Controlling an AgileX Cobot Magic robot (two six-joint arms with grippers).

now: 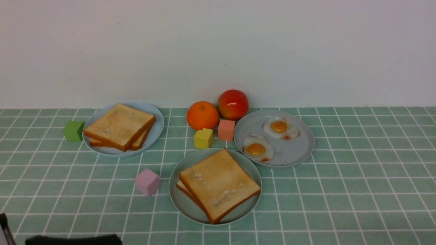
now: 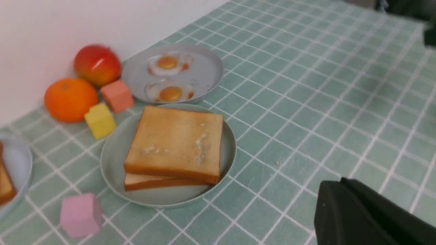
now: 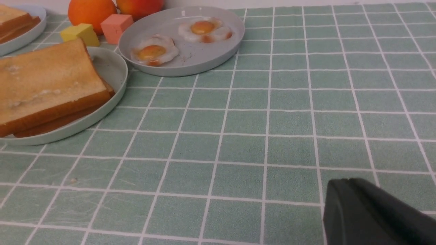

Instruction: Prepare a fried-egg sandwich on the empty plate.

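On the pale mint-green plate [image 1: 185, 207] [image 2: 115, 160] [image 3: 112, 68] at the front middle lie two stacked toast slices [image 1: 219, 183] [image 2: 175, 143] [image 3: 47, 78], the top one slightly askew. Whether an egg lies between them does not show. My left gripper [image 2: 340, 181] hovers over bare cloth beside that plate, its black fingers pressed together and holding nothing; a dark part of that arm [image 1: 73, 240] shows at the front view's bottom left. My right gripper [image 3: 344, 182] is likewise shut and empty over the cloth, well off from the plate.
A grey-blue plate [image 1: 296, 149] behind right carries two fried eggs [image 1: 258, 149] [image 1: 280, 128]. A light-blue plate [image 1: 155, 129] at the left holds more toast [image 1: 119, 126]. Orange [image 1: 202, 115], apple [image 1: 233, 104], yellow cube [image 1: 203, 138], salmon cube [image 1: 226, 129], green cube [image 1: 73, 131], pink cube [image 1: 147, 182].
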